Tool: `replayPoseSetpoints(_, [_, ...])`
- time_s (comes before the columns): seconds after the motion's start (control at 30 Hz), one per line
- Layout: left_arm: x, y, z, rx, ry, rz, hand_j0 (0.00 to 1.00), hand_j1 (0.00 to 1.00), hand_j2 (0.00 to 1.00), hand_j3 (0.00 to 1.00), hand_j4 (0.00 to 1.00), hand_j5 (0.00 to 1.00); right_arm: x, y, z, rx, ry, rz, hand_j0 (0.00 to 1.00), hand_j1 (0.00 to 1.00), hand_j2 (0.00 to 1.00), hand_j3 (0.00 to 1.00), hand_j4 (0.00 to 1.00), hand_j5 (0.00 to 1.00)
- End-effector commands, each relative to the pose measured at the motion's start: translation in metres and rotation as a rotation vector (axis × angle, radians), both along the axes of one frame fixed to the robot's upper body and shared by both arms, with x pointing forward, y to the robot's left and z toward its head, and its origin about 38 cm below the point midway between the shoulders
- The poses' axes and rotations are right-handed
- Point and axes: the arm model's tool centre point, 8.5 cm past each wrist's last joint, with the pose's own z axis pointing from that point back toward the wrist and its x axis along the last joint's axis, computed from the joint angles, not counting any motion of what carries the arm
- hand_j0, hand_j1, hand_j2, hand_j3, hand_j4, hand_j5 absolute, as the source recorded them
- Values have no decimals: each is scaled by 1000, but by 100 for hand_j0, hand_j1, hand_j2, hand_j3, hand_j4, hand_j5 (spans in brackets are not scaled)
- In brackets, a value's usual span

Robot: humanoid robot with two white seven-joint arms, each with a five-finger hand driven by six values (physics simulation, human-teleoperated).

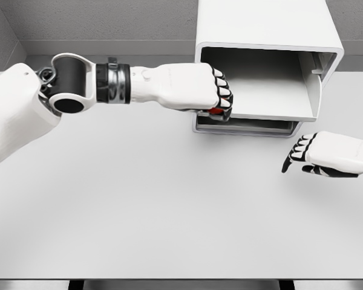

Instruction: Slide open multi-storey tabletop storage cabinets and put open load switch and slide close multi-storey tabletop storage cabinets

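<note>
The plain light-grey table [139,211] is lying bare across the near half of the head view, its front edge running along the bottom of the picture. A little farther in, at the right edge, the right hand [327,158] is hovering just over the table surface, its white back turned up and its black-padded fingers [295,156] hanging loosely bent and parted, holding nothing. It is sitting just in front of, and apart from, the cabinet's lower right corner.

Farther back, the left arm is reaching across from the left side, its white forearm and dark wrist ring stretching level toward the middle. The left hand [202,90] is curling into a fist at the front left lip of the cabinet's opening, and its fingers [222,96] are closing around a small red object, the load switch [216,111], of which only a sliver is showing beneath the knuckles.

At the far side, the white rounded multi-storey tabletop storage cabinet [266,24] is standing on the table against the grey wall. Its upper drawer [272,96] is standing pulled out, showing a pale grey inside. Below it, a thin lower drawer front [248,128] is peeking out.
</note>
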Motion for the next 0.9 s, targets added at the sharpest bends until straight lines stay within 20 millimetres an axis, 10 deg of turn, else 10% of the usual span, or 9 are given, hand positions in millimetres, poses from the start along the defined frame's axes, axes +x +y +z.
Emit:
replayPoseSetpoints(0.0, [6, -3, -3, -4, 19, 12, 53, 53, 53, 53, 53, 53, 0, 0, 1, 5, 2, -3, 58, 58, 58, 58, 58, 58])
replayPoseSetpoints(0.87, [40, -61, 2, 4, 72, 40, 53, 53, 53, 53, 53, 53, 0, 0, 0, 4, 2, -1, 59, 59, 59, 59, 59, 59])
